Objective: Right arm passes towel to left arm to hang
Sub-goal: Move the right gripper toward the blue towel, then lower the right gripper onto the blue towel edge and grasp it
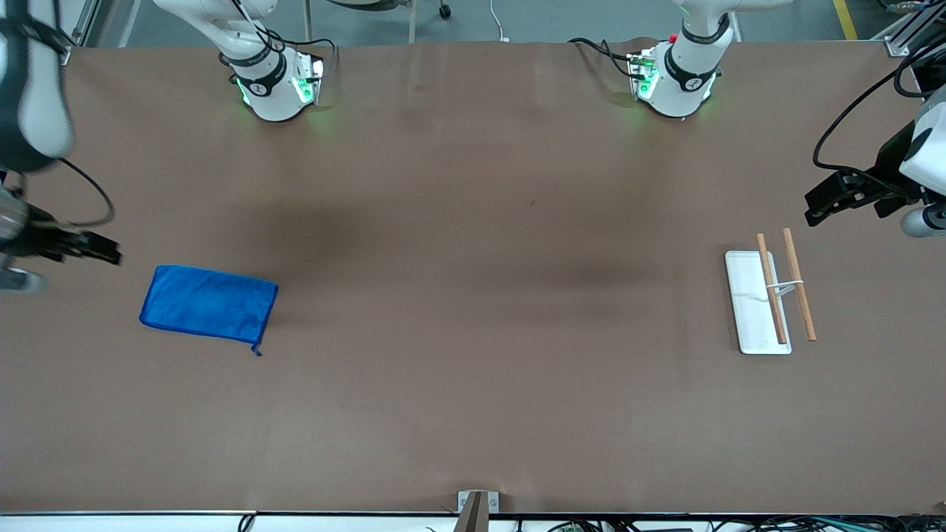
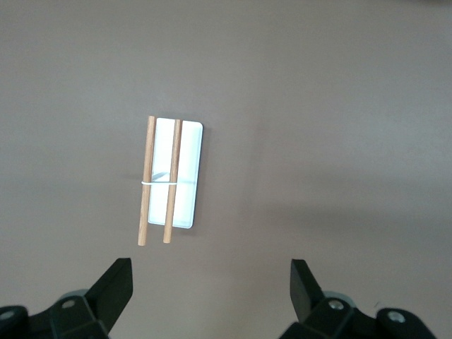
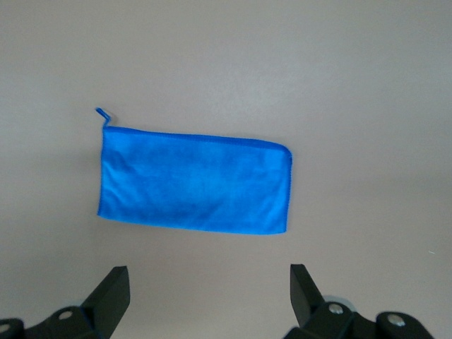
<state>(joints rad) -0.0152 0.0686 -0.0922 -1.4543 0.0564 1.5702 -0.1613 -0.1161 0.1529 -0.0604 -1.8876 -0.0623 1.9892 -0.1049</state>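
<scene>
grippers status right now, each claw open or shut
Left claw: open, empty, over the table by the rack.
Right claw: open, empty, by the towel.

A wide brown table covering (image 1: pixel 473 222) is filling most of the scene, lying smooth with soft shadows falling across its middle. Grey floor (image 1: pixel 547 18) is showing along the top edge, where a yellow line (image 1: pixel 845 18) is running near one corner.

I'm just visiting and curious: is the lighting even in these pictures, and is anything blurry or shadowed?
Front view: soft dark shadow bands cross the table mid-way; green glow at both arm bases; the right arm looks blurred at the edge. Right wrist view: the towel is evenly lit, casting little shadow. Left wrist view: the rack is sharp, its white base bright.
</scene>
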